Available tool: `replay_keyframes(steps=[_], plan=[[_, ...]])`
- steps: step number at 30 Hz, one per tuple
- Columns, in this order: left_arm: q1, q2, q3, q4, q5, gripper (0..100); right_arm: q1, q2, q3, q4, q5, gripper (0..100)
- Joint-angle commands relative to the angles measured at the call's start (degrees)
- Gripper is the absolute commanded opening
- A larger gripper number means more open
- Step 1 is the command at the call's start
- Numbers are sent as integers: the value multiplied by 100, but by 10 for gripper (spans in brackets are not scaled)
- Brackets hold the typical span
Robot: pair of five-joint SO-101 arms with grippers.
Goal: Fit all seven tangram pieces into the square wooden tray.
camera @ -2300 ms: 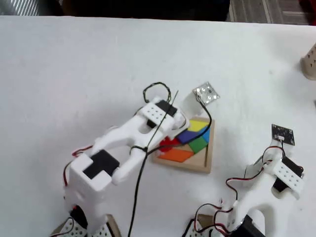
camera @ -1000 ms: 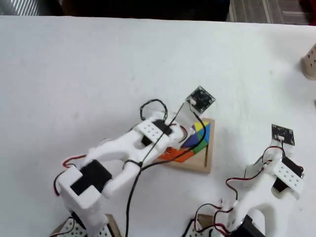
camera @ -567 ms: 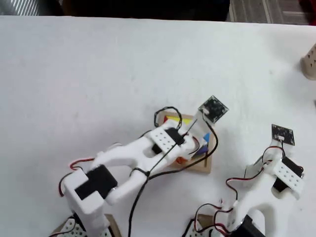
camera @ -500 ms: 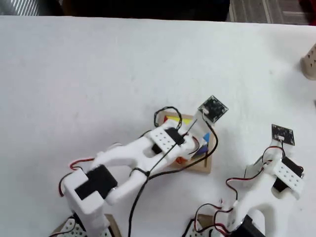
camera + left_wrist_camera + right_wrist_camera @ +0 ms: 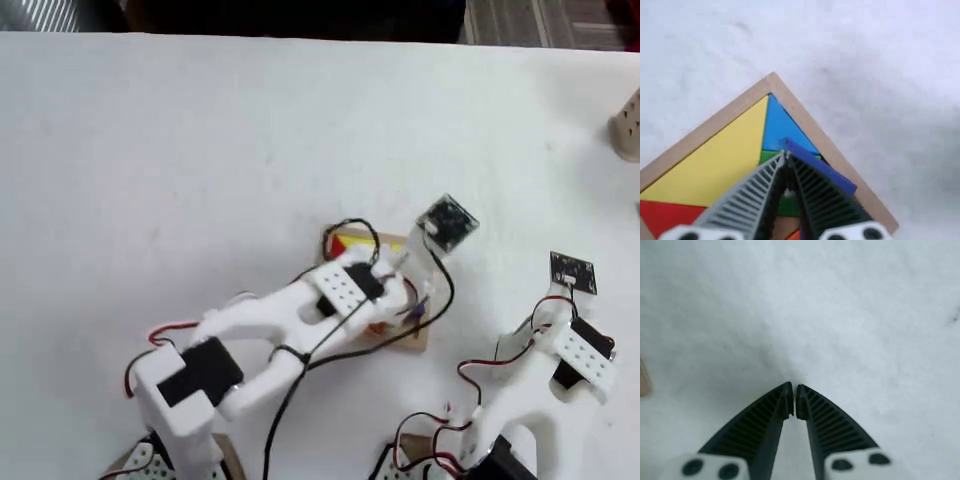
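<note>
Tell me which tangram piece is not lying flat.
The dark blue piece, at the left gripper: it rides up over the green piece; the others lie flat.

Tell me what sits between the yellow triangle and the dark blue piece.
The light blue triangle and part of a green piece, in the left wrist view.

Tan tray [image 5: 807,123] on white counter [image 5: 870,60]; in the tray: yellow piece [image 5: 722,162], pale-blue piece [image 5: 782,127], dark-blue piece [image 5: 822,169], green piece [image 5: 767,156], red piece [image 5: 670,216].
</note>
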Motion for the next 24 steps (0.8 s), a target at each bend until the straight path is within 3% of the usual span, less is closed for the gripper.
replay_keyframes(steps=[1, 24], plan=[[391, -57, -299, -149, 53, 23, -75, 13, -18, -75, 62, 18], [470, -110, -448, -149, 53, 23, -75, 13, -18, -75, 62, 18]])
